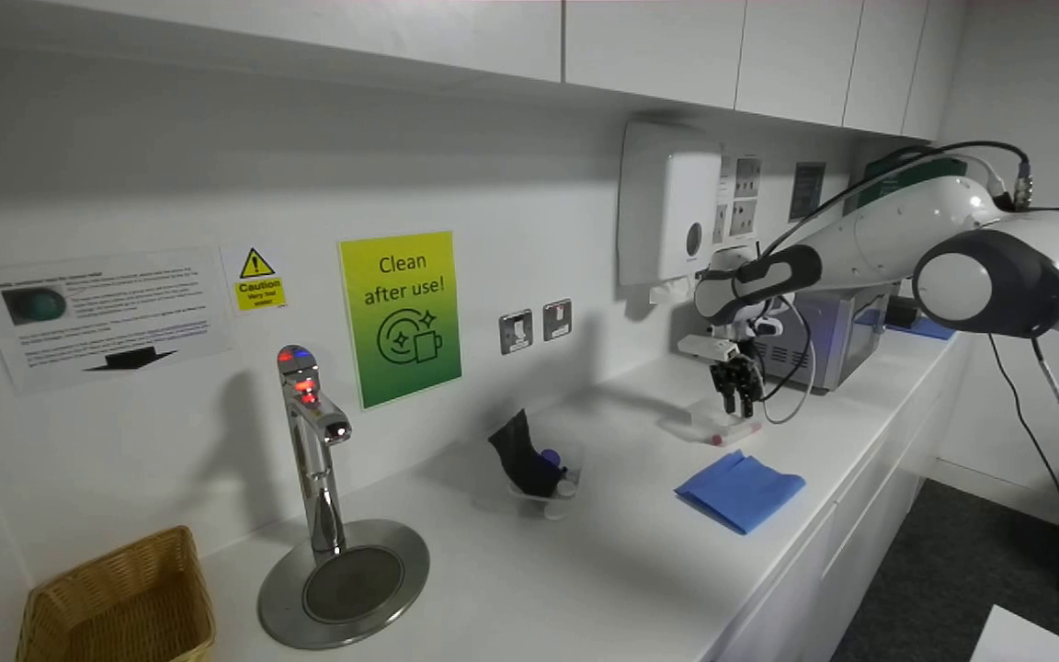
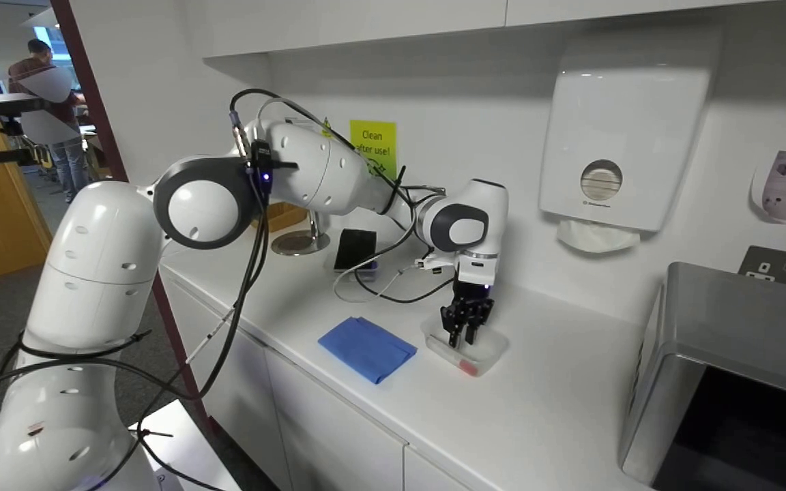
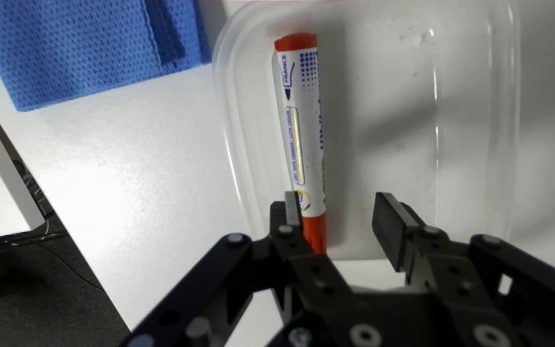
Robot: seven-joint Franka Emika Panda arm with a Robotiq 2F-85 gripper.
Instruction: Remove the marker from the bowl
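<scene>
The marker (image 3: pixel 305 125) has a white barrel and red ends. It lies along one side of the clear plastic bowl (image 3: pixel 504 120), a rectangular tub on the white counter. In both exterior views the bowl (image 1: pixel 700 416) (image 2: pixel 495 349) is small, and a red end of the marker (image 1: pixel 719 440) (image 2: pixel 468 368) shows. My gripper (image 3: pixel 337 212) is open, pointing down over the bowl. In the wrist view one finger overlaps the marker's edge near its lower red end; the other finger is well apart. I cannot tell whether that finger touches it. The gripper shows in both exterior views (image 1: pixel 739 412) (image 2: pixel 462 339).
A folded blue cloth (image 1: pixel 741 492) (image 2: pixel 367 349) (image 3: pixel 89 53) lies beside the bowl near the counter's front edge. A second clear container (image 1: pixel 575 473) with a black item stands farther along. A microwave (image 1: pixel 824 340) (image 2: pixel 714 327), a tap (image 1: pixel 316 460) and a wicker basket (image 1: pixel 189 588) stand on the counter.
</scene>
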